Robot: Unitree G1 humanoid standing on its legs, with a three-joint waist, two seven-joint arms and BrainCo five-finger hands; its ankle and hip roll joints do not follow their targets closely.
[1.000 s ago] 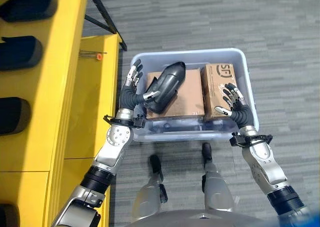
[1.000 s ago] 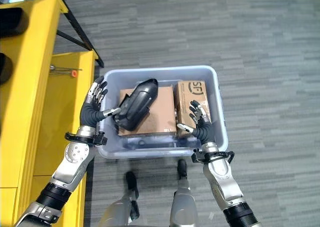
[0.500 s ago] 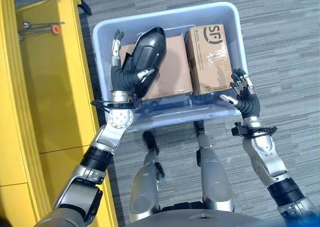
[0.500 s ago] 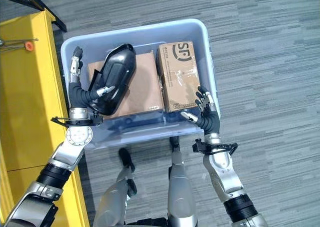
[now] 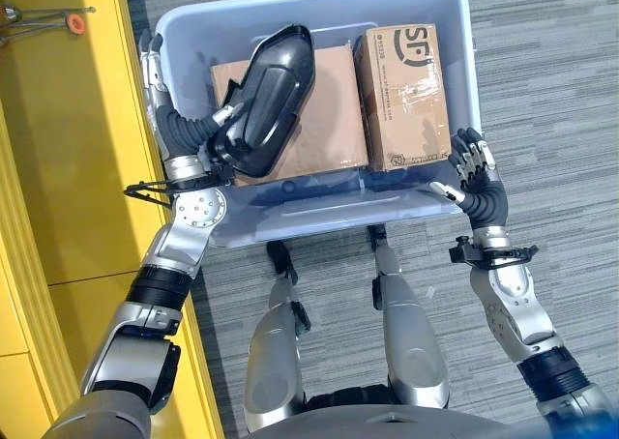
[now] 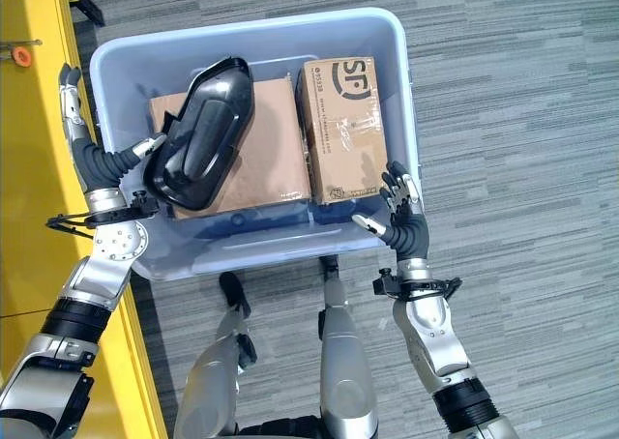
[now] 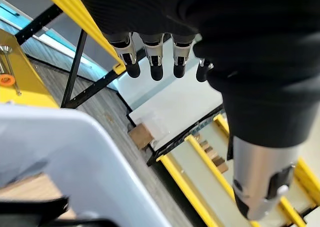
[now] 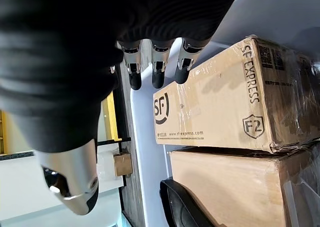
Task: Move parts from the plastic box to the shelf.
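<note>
warehouse: yellow shelf (image 5: 58, 168), plastic box (image 5: 455, 33)

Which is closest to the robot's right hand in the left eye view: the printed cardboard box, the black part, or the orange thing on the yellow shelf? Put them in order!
From the right hand:
1. Printed cardboard box, right side of the plastic box, beside the hand.
2. Black part, left side, lying on the plain carton.
3. Orange thing, on the yellow shelf, far left.

Black part (image 5: 266, 101) atop cartons (image 5: 329, 130) in box (image 5: 319, 202)

plastic box (image 5: 455, 14) packed: black part (image 5: 266, 101), cartons (image 5: 406, 91) | far strip free
</note>
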